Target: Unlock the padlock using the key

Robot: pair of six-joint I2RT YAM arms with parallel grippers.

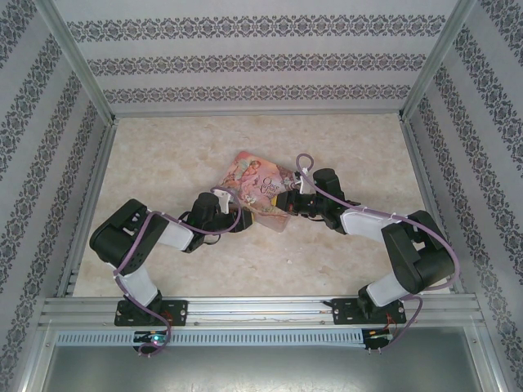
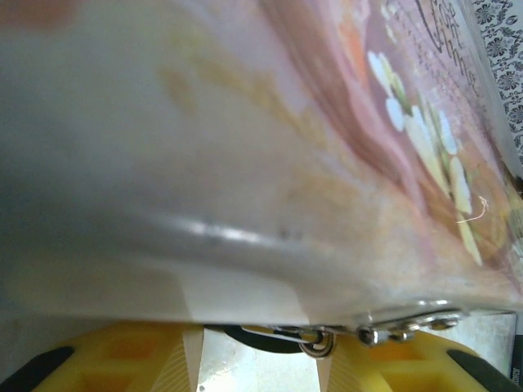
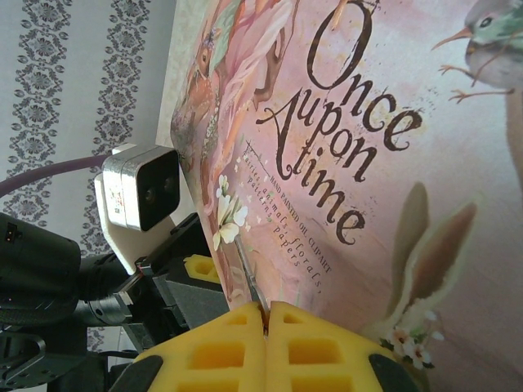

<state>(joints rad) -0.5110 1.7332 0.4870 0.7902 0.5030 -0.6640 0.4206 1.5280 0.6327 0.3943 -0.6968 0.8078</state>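
Right fingers (image 3: 319, 347) clenched together, pinching the key (image 3: 252, 287), a thin dark sliver poking up from the seam, its tip close against the pink tin (image 3: 368, 163) lid near the edge. Left fingers (image 2: 122, 363) spread apart below the tin's rim, can't tell if they grip it; silver latch hardware (image 2: 392, 327) with a small metal loop (image 2: 319, 343) sits over the gap, padlock body hidden. Top view: both arms meet at the tin mid surface (image 1: 180, 155), left at its near-left edge, right at its right edge.
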